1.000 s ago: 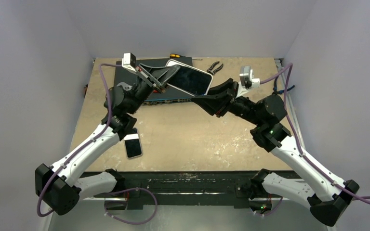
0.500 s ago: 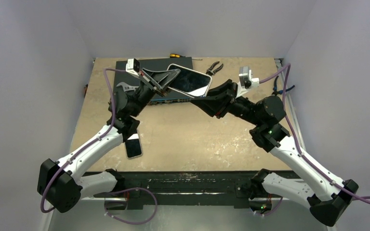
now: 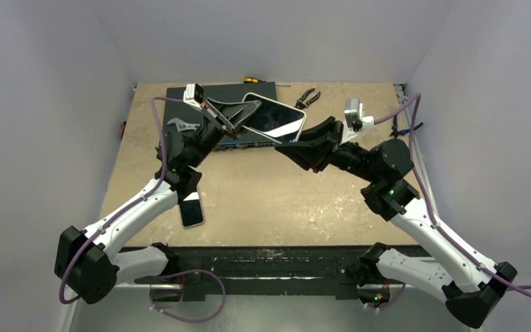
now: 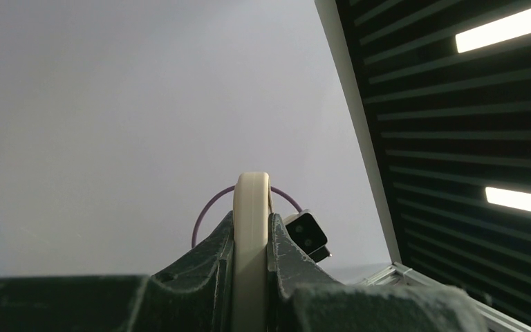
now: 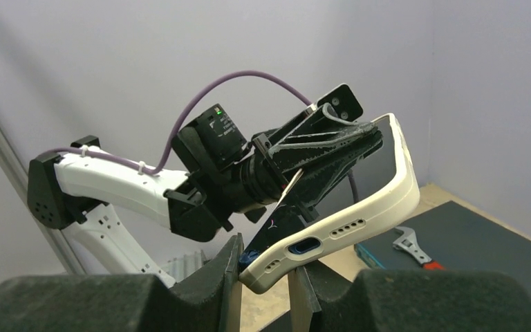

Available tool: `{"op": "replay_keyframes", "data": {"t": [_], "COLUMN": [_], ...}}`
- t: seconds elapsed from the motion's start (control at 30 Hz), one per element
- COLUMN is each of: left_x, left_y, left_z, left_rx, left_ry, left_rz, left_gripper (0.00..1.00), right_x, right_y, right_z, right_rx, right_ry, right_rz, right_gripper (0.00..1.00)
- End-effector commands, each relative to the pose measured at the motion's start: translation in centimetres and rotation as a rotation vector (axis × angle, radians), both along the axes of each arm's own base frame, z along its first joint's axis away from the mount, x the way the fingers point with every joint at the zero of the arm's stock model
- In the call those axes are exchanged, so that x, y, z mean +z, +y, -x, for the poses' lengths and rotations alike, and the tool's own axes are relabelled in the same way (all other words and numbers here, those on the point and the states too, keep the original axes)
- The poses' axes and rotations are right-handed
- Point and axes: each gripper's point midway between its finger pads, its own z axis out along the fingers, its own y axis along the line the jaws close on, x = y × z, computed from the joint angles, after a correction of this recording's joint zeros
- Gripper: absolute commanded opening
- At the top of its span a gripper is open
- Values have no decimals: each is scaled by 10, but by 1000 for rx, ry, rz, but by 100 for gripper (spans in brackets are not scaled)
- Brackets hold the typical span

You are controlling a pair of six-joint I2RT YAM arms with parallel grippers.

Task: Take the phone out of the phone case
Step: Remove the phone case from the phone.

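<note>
The phone (image 3: 271, 117), dark screen up, sits in a cream phone case (image 3: 303, 119) and is held in the air over the back of the table between both arms. My left gripper (image 3: 247, 113) is shut on the case's long edge, which stands cream between its fingers (image 4: 251, 228). My right gripper (image 3: 287, 140) is shut on the bottom corner of the case (image 5: 359, 221), by the charging port. At that corner a blue bit of the phone (image 5: 249, 260) peeks past the case rim against the left finger. The left gripper (image 5: 356, 135) lies across the screen.
Under the held phone lies a dark flat box (image 3: 180, 104) with a wrench (image 3: 180, 125) on it. Pliers (image 3: 308, 97) and a screwdriver (image 3: 252, 79) lie near the back wall. A second phone (image 3: 191, 209) rests on the table by the left arm.
The held phone has sunk and tipped flatter. The left gripper has dropped and shifted a little right; the right gripper has edged right and toward the front. Both grips have stayed shut.
</note>
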Motion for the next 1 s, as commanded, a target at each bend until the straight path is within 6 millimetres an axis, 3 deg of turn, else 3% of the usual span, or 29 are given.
{"op": "replay_keyframes", "data": {"t": [0.0,0.2,0.57,0.97], "left_x": [-93,-125,-158,-171], "left_y": [-34,-60,-89,-103], "left_z": [-15,-13,7,20], "left_rx": [-73,-201,-338,-444], "left_ry": [136,189,187,161], "left_rz": [-343,-416,-476,-448], "left_gripper": [0,0,0,0], "right_x": [109,112,128,134], "right_y": [-48,-49,-58,-61], "right_z": [63,61,65,65], "right_rx": [-38,-74,-125,-169], "right_ry": [-467,-542,-623,-695], "right_rz": [-223,-212,-254,-223], "right_gripper": [0,0,0,0]}}
